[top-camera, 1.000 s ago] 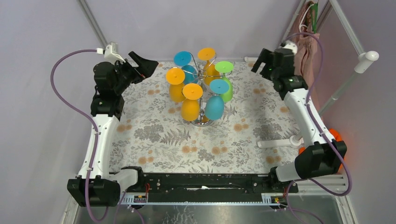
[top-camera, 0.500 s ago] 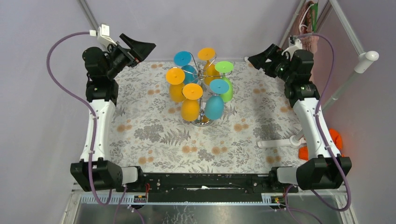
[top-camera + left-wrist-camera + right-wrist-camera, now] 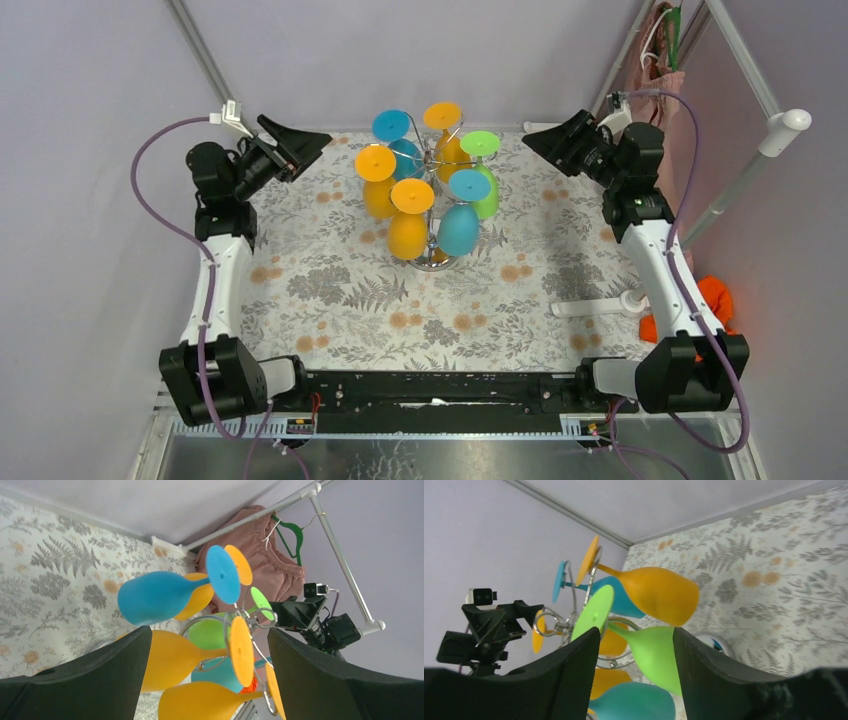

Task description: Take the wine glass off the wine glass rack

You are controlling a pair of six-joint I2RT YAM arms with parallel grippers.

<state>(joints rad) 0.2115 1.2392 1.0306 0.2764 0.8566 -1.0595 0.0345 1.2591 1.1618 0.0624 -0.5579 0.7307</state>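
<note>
Wine glasses (image 3: 407, 235), 6 in all, hang upside down on the wine glass rack (image 3: 432, 262), far middle of the table (image 3: 330, 290). The left gripper (image 3: 312, 143) at far left and the right gripper (image 3: 537, 140) at far right face it, fingers spread, holding nothing.

No legible text, label, brand, number or sign in any view.
Wine glass rack (image 3: 436, 263): bare metal, no marking readable.
Wine glasses (image 3: 459, 228): plain colours, no print seen.
Tablecloth (image 3: 330, 290): leaf and flower pattern only, no lettering.
Arm housings: any marking too small to read.
</note>
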